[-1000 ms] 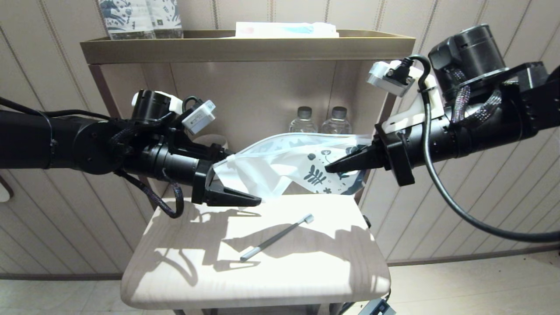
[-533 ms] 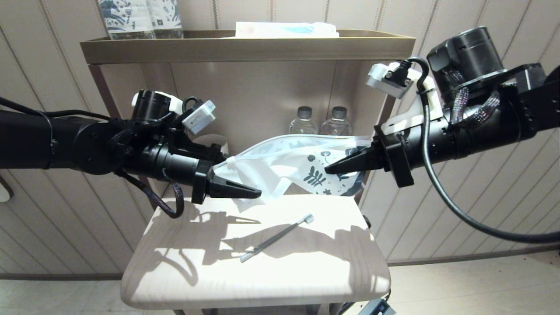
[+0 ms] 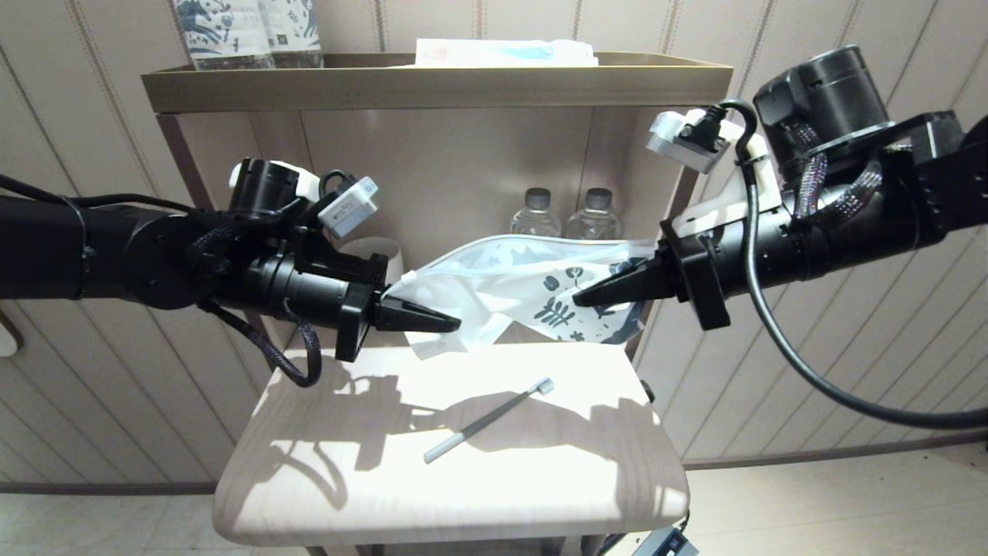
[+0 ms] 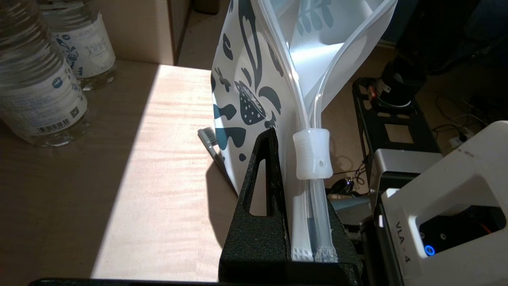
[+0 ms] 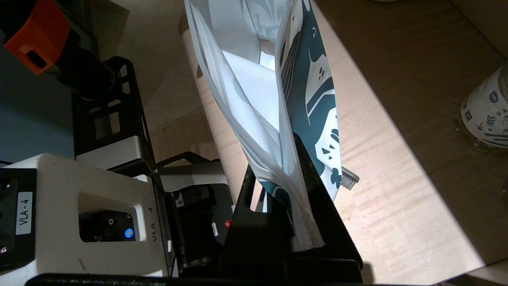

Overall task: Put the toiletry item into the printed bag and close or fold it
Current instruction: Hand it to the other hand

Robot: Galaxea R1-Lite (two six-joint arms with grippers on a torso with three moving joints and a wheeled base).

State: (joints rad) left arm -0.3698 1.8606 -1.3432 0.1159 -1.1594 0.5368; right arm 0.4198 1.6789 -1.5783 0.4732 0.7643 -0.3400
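The printed bag (image 3: 502, 282) hangs in the air above the table, stretched between both grippers. My left gripper (image 3: 444, 320) is shut on its white zip end, just behind the zip slider (image 4: 312, 154). My right gripper (image 3: 590, 296) is shut on the leaf-printed end (image 5: 313, 95). The bag's mouth gapes open along the zip strip (image 4: 337, 59). The pale grey toothbrush (image 3: 486, 421) lies diagonally on the table below the bag, untouched. Only its bristle head (image 4: 207, 137) shows past the bag in the wrist views, and most of its handle is hidden there.
The small light wooden table (image 3: 347, 494) stands before a shelf unit (image 3: 432, 85). Two water bottles (image 3: 563, 215) and a paper cup (image 3: 380, 251) stand at the back. Upright blue-patterned packages (image 3: 247, 31) and a flat packet (image 3: 502, 52) sit on top of the shelf.
My left gripper has risen and turned at the wrist, lifting the bag's zip end and drawing the bag tauter. The right gripper and the toothbrush have stayed put.
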